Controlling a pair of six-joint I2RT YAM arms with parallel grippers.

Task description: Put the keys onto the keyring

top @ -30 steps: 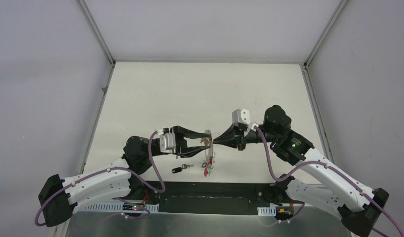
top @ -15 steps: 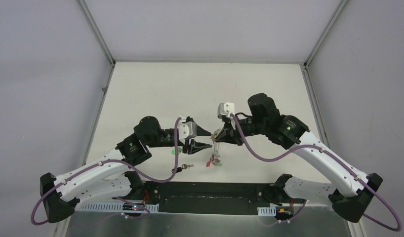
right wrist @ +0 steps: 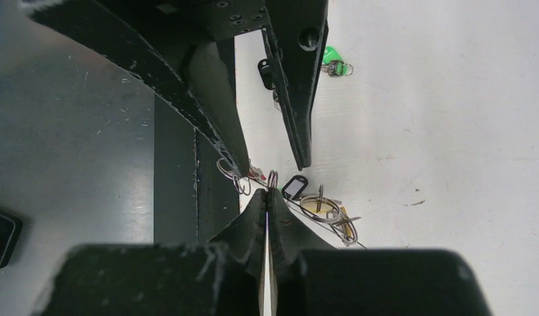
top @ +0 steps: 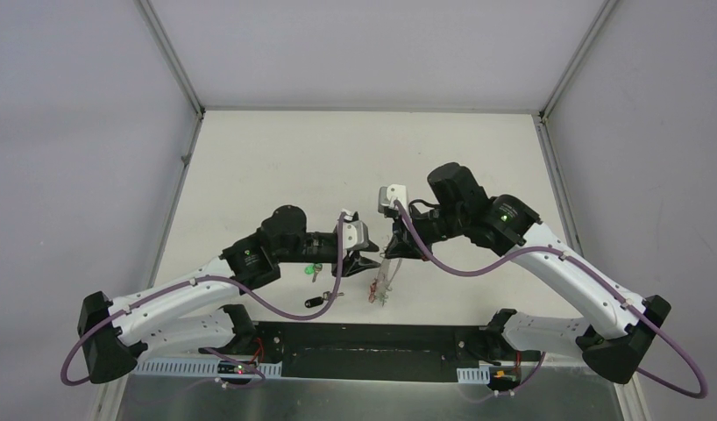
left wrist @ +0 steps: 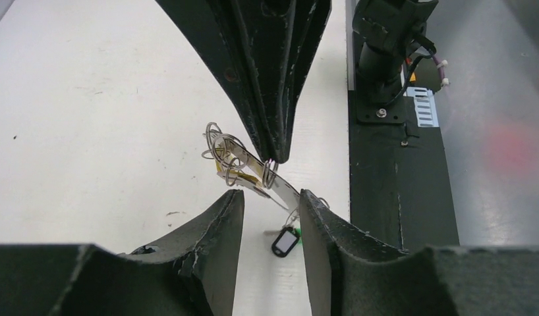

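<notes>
My right gripper [top: 393,252] is shut on the keyring [top: 386,279], a thin grey ring that hangs below it above the table, strung with small keys and a black tag. My left gripper [top: 371,256] is open and empty, its tips just left of the ring. In the left wrist view the ring [left wrist: 280,184] crosses between my open left fingers [left wrist: 230,210], held by the right gripper [left wrist: 275,158]. The green-capped key [top: 313,270] and the black-capped key [top: 315,302] lie on the table under the left arm. Both also show in the right wrist view, the green key [right wrist: 331,58] and the black key [right wrist: 263,68].
A black base strip [top: 372,346] runs along the table's near edge, close below the hanging ring. Metal frame rails [top: 173,202] border the white table, with grey walls on both sides.
Both arms have swung inward and their grippers have come down. The right gripper carried the keyring slightly down. The left gripper narrowed and shifted beside the ring. The green key came into view on the table.
</notes>
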